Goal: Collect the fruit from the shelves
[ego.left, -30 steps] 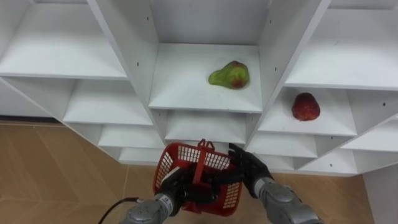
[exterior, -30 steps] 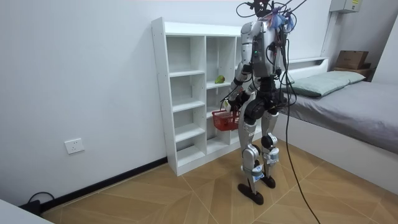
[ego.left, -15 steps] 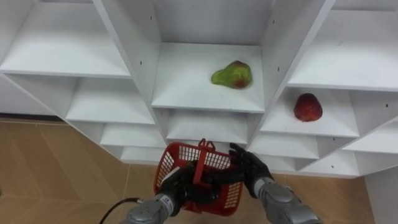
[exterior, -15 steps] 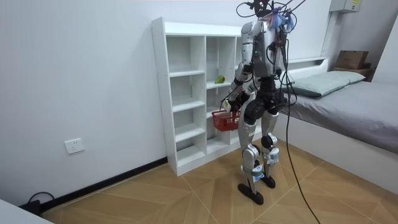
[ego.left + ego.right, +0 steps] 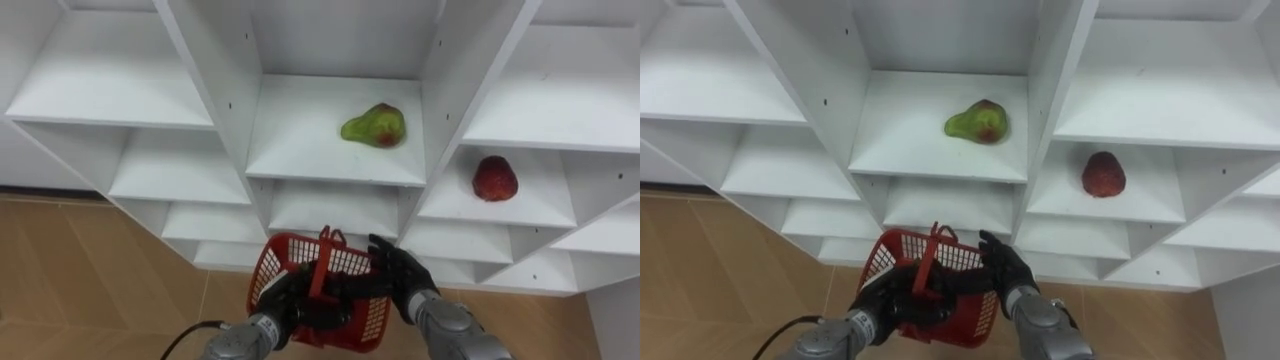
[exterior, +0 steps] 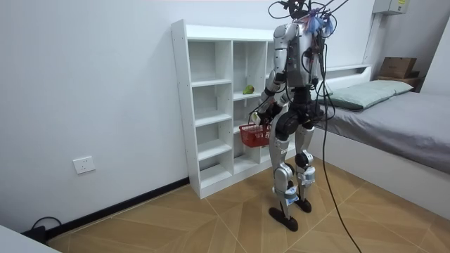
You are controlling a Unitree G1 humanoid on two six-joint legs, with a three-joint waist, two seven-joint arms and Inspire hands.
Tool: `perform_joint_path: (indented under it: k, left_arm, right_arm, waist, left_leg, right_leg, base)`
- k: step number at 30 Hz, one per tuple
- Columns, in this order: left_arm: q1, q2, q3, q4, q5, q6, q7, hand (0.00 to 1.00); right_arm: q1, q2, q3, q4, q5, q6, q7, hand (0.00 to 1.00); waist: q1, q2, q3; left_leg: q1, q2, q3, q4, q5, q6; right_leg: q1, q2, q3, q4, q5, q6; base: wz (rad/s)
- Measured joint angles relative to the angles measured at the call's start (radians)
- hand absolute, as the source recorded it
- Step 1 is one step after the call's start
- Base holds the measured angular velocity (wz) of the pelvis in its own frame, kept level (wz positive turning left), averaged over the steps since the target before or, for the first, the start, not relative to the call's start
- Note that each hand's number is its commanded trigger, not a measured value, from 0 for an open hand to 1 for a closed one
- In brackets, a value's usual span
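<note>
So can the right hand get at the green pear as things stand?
Probably yes: the pear lies in an open-fronted compartment above the right hand, with nothing between them, and the hand seems only to rest against the basket.

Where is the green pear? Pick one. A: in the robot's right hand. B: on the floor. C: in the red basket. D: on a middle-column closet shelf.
D: the green pear lies on a shelf of the middle column, beyond the red basket.

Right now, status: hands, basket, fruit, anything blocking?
Left hand shut on red basket handle; right hand open against its rim. Pear on middle shelf, red fruit in right compartment, both untouched. Nothing blocking them.
</note>
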Motion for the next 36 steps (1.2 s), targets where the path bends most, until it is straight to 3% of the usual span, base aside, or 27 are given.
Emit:
perform_joint_path:
  k: [7, 10, 13, 14, 18, 22, 25, 30, 33, 36]
  left_arm:
    - [0.016, 0.004, 0.002, 0.000, -0.008, 0.000, 0.001, 1.00]
    - [0.025, 0.007, 0.002, 0.000, -0.008, 0.000, 0.003, 1.00]
    - [0.036, 0.016, 0.008, -0.001, -0.008, 0.000, 0.004, 1.00]
    - [0.037, 0.020, 0.011, -0.005, -0.008, 0.000, 0.006, 1.00]
    - [0.061, 0.036, 0.035, -0.037, -0.008, -0.002, 0.029, 1.00]
    - [0.078, 0.042, 0.041, -0.052, -0.012, -0.002, 0.050, 1.00]
    - [0.079, 0.042, 0.049, -0.069, -0.030, -0.003, 0.065, 1.00]
    - [0.080, 0.038, 0.069, -0.068, -0.032, -0.007, 0.068, 1.00]
    - [0.088, 0.037, 0.102, -0.063, -0.034, -0.007, 0.088, 1.00]
    - [0.098, 0.034, 0.121, -0.060, -0.033, -0.007, 0.092, 1.00]
  right_arm:
    - [0.048, -0.009, 0.008, -0.055, -0.015, -0.011, 0.002, 0.00]
    - [0.069, -0.017, 0.011, -0.106, -0.042, -0.010, 0.013, 0.00]
    - [0.101, -0.028, 0.017, -0.163, -0.081, -0.010, 0.023, 0.00]
    - [0.119, -0.045, 0.018, -0.191, -0.102, -0.010, 0.027, 0.00]
    - [0.174, -0.066, 0.034, -0.303, -0.188, -0.010, 0.031, 0.00]
    - [0.197, -0.069, 0.037, -0.338, -0.219, -0.009, 0.039, 0.00]
    - [0.204, -0.075, 0.036, -0.400, -0.267, 0.001, 0.042, 0.00]
    - [0.204, -0.117, 0.034, -0.550, -0.334, 0.004, 0.063, 0.00]
    - [0.209, -0.123, 0.034, -0.633, -0.398, 0.007, 0.071, 0.00]
    - [0.210, -0.127, 0.035, -0.685, -0.463, 0.008, 0.078, 0.00]
  waist:
    - [0.002, -0.007, -0.0053]
    - [0.002, -0.019, -0.0130]
    - [0.003, -0.027, -0.0161]
    - [0.002, -0.030, -0.0203]
    - [0.002, -0.038, -0.0225]
    - [0.005, -0.047, -0.0203]
    - [0.014, -0.060, -0.0142]
    - [0.020, -0.074, -0.0155]
    - [0.023, -0.081, -0.0196]
    - [0.025, -0.084, -0.0186]
  left_leg:
    - [0.006, -0.001, -0.002, 0.002, 0.000, 0.000]
    - [0.010, -0.001, -0.003, 0.002, 0.002, -0.001]
    - [0.040, 0.002, -0.005, 0.001, 0.002, -0.001]
    - [0.043, 0.003, -0.006, 0.001, 0.002, -0.001]
    - [0.043, 0.001, -0.007, 0.003, 0.004, 0.001]
    - [0.044, -0.002, -0.008, 0.008, 0.005, 0.003]
    - [0.057, -0.007, -0.007, 0.002, 0.007, 0.004]
    - [0.105, -0.016, -0.015, -0.017, 0.008, 0.005]
    - [0.111, -0.015, -0.015, -0.023, 0.008, 0.005]
    - [0.119, -0.015, -0.018, -0.023, 0.008, 0.006]
  right_leg:
    - [0.006, 0.000, -0.002, 0.002, 0.000, 0.000]
    - [0.008, 0.000, -0.002, 0.003, 0.000, 0.000]
    - [0.039, -0.001, -0.003, 0.001, 0.000, 0.000]
    - [0.044, -0.001, -0.003, 0.001, 0.000, 0.000]
    - [0.046, -0.008, -0.003, 0.003, 0.000, 0.000]
    - [0.051, -0.013, -0.001, 0.002, 0.000, 0.001]
    - [0.059, -0.014, 0.004, 0.001, -0.001, 0.002]
    - [0.111, -0.010, -0.002, -0.014, -0.005, 0.008]
    - [0.115, -0.010, -0.004, -0.012, -0.006, 0.009]
    - [0.119, -0.012, -0.005, -0.013, -0.007, 0.009]
  base:
    - [0.00]
    - [0.00]
    - [0.00]
    - [0.00]
    - [0.00]
    - [0.02]
    - [-0.01]
    - [0.05]
    - [0.01]
    - [0.01]
